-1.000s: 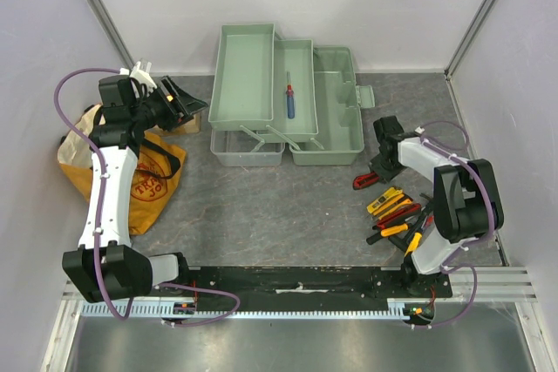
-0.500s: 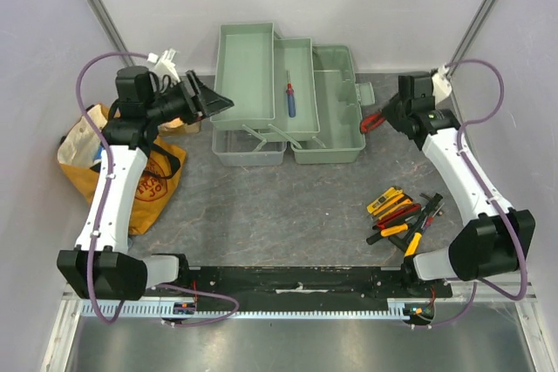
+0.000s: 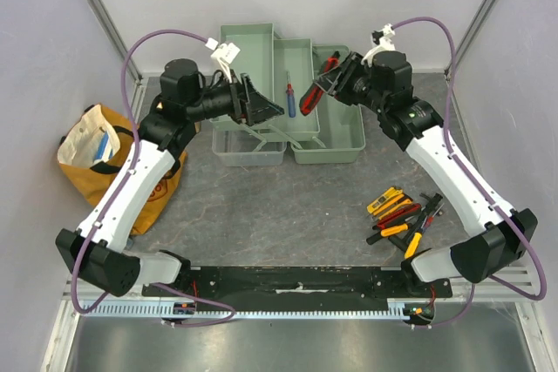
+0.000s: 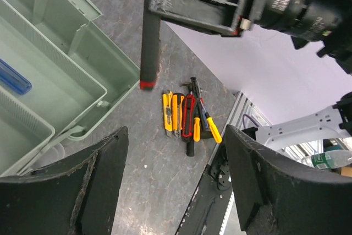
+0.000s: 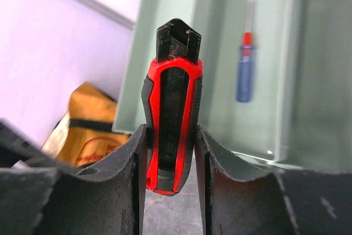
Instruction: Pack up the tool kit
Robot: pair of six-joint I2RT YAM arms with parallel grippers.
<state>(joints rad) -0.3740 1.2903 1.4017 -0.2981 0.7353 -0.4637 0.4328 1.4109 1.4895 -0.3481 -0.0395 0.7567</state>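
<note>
- Because the red-and-black hand tool (image 5: 170, 119) belongs inside the toolbox (image 3: 342, 144), the right gripper (image 5: 170, 155) holds it clamped lengthwise between both fingers, raised above the box's trays at the far middle of the table.
- The toolbox stands spread open with its cantilever trays fanned out to the left, which leaves each compartment reachable from above; a blue screwdriver (image 3: 290, 102) lies in the middle tray.
- The left gripper (image 3: 261, 107) hovers over the near-left part of the box with its jaws wide and nothing between them; it looks set to take over the tool from the right gripper.
- The loose tools (image 3: 399, 213), with yellow, red and black handles, lie heaped at the near right beside the right arm's base, so fetching probably falls to that arm.
- A yellow-orange bag (image 3: 96, 150) sits at the left, apart from the box.
- The drop calls for lowering the tool flat into a tray; with both grippers close above the box, a clash is the likely risk.
</note>
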